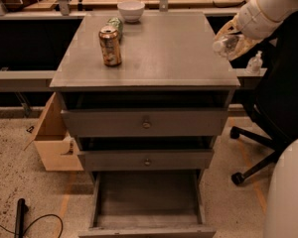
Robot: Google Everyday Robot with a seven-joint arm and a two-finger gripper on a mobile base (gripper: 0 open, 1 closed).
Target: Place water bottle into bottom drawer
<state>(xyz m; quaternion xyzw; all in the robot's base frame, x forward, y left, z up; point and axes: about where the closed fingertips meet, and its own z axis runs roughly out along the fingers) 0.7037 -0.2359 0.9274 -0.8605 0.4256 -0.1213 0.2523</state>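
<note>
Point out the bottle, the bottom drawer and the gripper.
bottle [221, 45]: camera view, its capped end.
bottom drawer [148, 195]: camera view, bare inside floor.
gripper [234, 37]: camera view, between its fingertips, over the cabinet's [154, 58] right edge, holding the bottle.

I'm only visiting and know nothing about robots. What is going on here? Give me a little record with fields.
gripper: raised above the right edge of the cabinet top, fingers closed on the water bottle
water bottle: held in the air, white cap pointing left
bottom drawer: pulled open, nothing visible inside
top drawer: shut
middle drawer: shut
on the cabinet top: gold-brown can upright, green can behind it, white bowl at the back
</note>
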